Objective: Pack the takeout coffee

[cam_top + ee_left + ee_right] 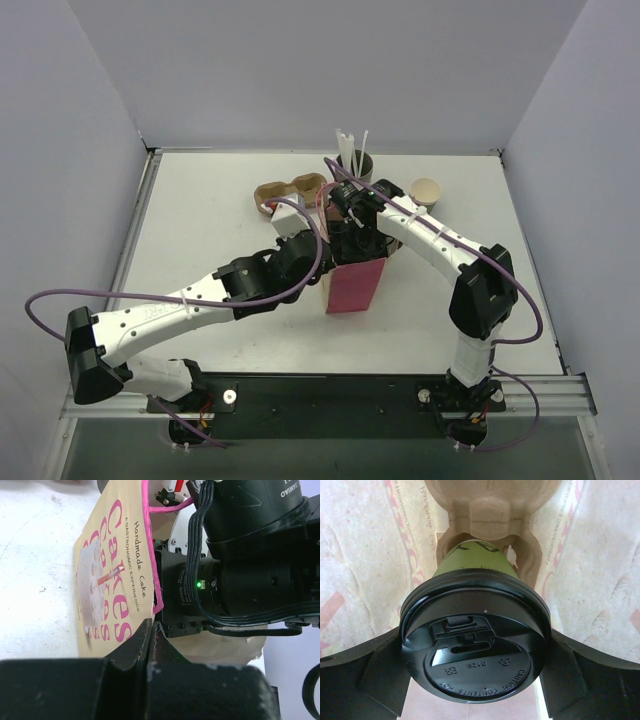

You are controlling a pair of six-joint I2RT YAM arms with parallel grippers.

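The takeout coffee (470, 562), a green paper cup under a black round lid (476, 666), stands in a socket of a moulded cardboard carrier (490, 507) inside the pink paper bag (355, 285). My right gripper (475, 647) reaches down into the bag, its fingers (365, 675) pressed on both sides of the lid. In the top view the right gripper (352, 218) hides the cup. My left gripper (151, 630) is shut on the upper edge of the bag (110, 570), beside the right arm's wrist (240, 580).
A brown cup carrier (290, 190) lies on the table behind the bag. A grey holder of white straws (355, 160) and a beige cup with a cream inside (425, 190) stand at the back. Grey walls border the table on three sides.
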